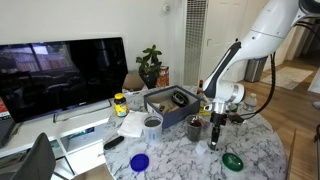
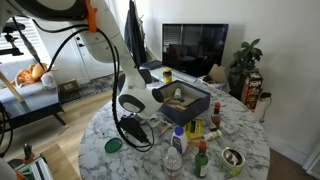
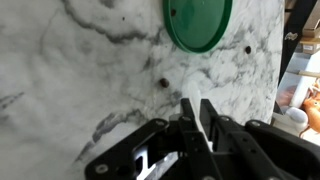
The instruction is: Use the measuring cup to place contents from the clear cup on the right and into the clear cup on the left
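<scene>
My gripper (image 3: 196,118) is shut on a thin white piece, apparently the handle of the measuring cup (image 3: 190,108), whose bowl shows beside the gripper tip. It hangs just above the marble table in both exterior views (image 1: 213,132) (image 2: 136,128). A clear cup (image 1: 152,125) with dark contents stands left of the gripper in an exterior view, and an open tin shows at the table's near right (image 2: 232,158). A darker cup (image 1: 193,127) stands right beside the gripper. A few dark crumbs (image 3: 163,83) lie on the marble under the gripper.
A green lid (image 3: 198,20) (image 1: 232,160) (image 2: 114,145) lies close to the gripper. A blue lid (image 1: 139,162) lies at the table's front. A dark blue bin (image 1: 172,102) (image 2: 182,100) stands mid-table, with several bottles (image 2: 196,132) near it. A TV (image 1: 60,75) stands behind.
</scene>
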{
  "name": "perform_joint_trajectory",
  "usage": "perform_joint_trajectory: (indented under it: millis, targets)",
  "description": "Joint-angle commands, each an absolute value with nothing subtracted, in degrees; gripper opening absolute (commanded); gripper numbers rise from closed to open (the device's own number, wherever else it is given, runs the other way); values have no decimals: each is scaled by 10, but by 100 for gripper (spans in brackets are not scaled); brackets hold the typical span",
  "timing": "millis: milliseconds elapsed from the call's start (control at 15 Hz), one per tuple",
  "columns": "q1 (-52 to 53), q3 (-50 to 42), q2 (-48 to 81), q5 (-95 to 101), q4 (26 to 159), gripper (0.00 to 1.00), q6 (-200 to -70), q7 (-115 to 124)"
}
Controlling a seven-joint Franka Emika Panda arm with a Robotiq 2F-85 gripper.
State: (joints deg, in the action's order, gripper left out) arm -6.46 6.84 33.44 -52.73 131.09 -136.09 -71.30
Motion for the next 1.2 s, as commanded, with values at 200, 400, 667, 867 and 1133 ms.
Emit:
perform_joint_trajectory:
  millis: [200,400,667,867,1133]
  targets:
    - [-67,68,332,-530,1314,69,-1355,-720]
    - [-72,77,349,-535,1298,93,-1333,-728]
    - [-69,79,365,-532,1280,84,-1300,-727]
    - [-69,75,366,-533,1277,63,-1289,-727]
    - [-65,67,354,-524,1284,31,-1292,-713]
